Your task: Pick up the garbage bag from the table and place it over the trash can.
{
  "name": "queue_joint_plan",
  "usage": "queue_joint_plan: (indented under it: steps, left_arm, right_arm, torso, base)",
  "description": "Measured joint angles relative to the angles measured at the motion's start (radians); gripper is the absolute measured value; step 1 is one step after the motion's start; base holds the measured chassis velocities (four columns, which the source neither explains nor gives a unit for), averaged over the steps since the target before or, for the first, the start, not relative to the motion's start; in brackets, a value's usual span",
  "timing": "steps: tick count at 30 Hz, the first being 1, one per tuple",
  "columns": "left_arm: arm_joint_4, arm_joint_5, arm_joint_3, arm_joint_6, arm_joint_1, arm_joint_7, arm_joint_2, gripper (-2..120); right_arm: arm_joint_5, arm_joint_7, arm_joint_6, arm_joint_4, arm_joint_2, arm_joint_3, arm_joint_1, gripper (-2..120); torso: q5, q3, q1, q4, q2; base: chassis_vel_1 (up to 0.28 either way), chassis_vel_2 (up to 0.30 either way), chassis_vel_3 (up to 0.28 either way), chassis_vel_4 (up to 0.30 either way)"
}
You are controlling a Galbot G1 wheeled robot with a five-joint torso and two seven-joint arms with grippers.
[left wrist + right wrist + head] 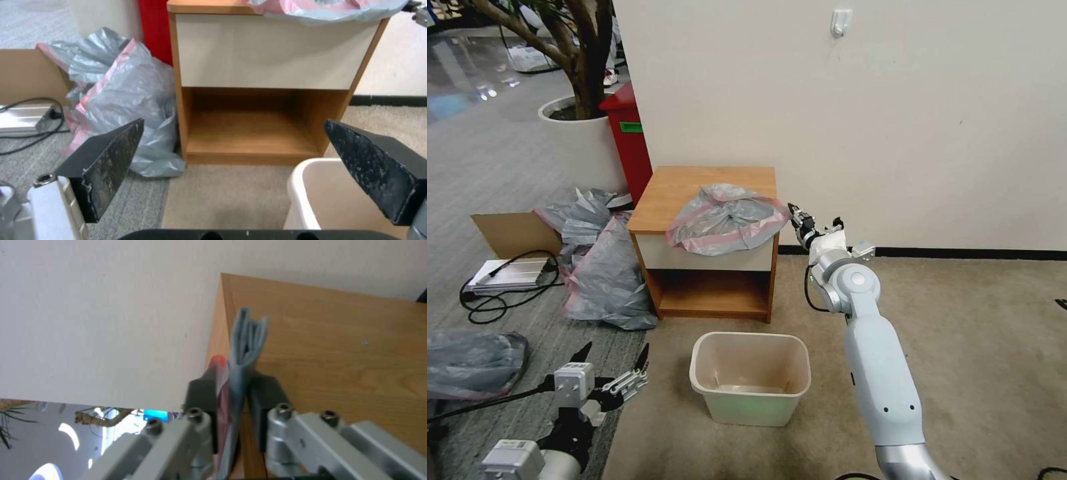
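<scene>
From the head view you have the garbage bag [727, 219] lying crumpled on the front right part of the table [687, 183], its pink-banded mouth spilling over the front edge and reaching the right edge. Your right gripper [794, 215] is at that right edge, at the bag's rim, with the arm stretched forward and up from the shoulder, forearm rising steeply and wrist bent toward the tabletop. The trash can [750, 377] stands on the carpet in front of the table, open and unlined. Your left gripper [612, 359] hovers low, off the can's left side.

In the left wrist view, the left gripper [233, 156] has its fingers spread wide with nothing between them, aimed at the table's open shelf; the can's rim [307, 166] sits just beside one finger, and the bag [325, 8] hangs over the drawer front above.

In the right wrist view, the right gripper [235, 396] is pinched on a gathered fold of the bag [247, 336], pink band included, right at the table's edge.

So you are at the pickup step, grasp made. I judge the next move calls for lifting the bag clear of the table without the thin film slipping.
</scene>
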Motion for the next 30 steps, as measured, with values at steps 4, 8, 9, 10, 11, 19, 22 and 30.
queue_joint_plan:
  steps: [4,8,9,10,11,19,22,30]
  left_arm:
    - [0.0,0.0,0.002,0.0,-0.001,0.0,-0.003,100]
    - [0.0,0.002,0.004,0.001,-0.001,0.001,-0.005,100]
    - [0.0,0.002,0.004,0.001,-0.001,0.001,-0.005,100]
    - [0.0,0.002,0.004,0.002,-0.002,0.003,-0.005,100]
    - [0.0,0.002,0.004,0.002,-0.002,0.005,-0.005,100]
    - [0.0,0.003,0.005,0.003,-0.008,0.006,-0.003,100]
    - [0.0,0.003,0.008,0.003,-0.016,0.007,0.0,100]
    - [0.0,-0.003,0.009,0.004,-0.028,0.006,0.019,100]
  right_arm:
    - [0.0,-0.003,0.004,-0.001,-0.002,-0.003,0.0,1]
    - [-0.001,-0.018,0.006,-0.001,-0.011,-0.008,0.0,0]
    - [-0.001,-0.018,0.006,-0.001,-0.011,-0.008,0.0,0]
    - [-0.001,-0.019,0.006,0.001,-0.013,-0.008,-0.001,0]
    - [0.0,-0.019,0.006,0.006,-0.015,-0.009,-0.005,0]
    - [0.042,0.044,0.014,0.171,-0.056,-0.041,-0.098,0]
    - [0.055,0.086,0.029,0.279,-0.092,-0.081,-0.18,0]
    - [0.044,0.164,0.06,0.513,-0.174,-0.204,-0.415,0]
  torso:
    - [0.0,0.0,0.0,0.0,0.0]
    - [0.0,0.0,0.0,0.0,0.0]
    - [0.0,0.0,0.0,0.0,0.0]
    - [0.0,0.0,0.0,0.0,0.0]
    - [0.0,0.0,0.0,0.0,0.0]
    - [0.0002,0.0,0.0,0.0,0.0]
    - [0.0002,0.0,0.0,0.0,0.0]
    - [0.0,0.0,0.0,0.0,0.0]
  base:
    - [0.0,0.0,0.0,0.0]
    - [0.0,0.0,0.0,0.0]
    - [0.0,0.0,0.0,0.0]
    - [0.0,0.0,0.0,0.0]
    - [0.0,0.0,0.0,0.0]
    - [0.0,0.0,0.0,0.0]
    - [0.0,0.0,0.0,0.0]
    - [0.0,0.0,0.0,0.0]
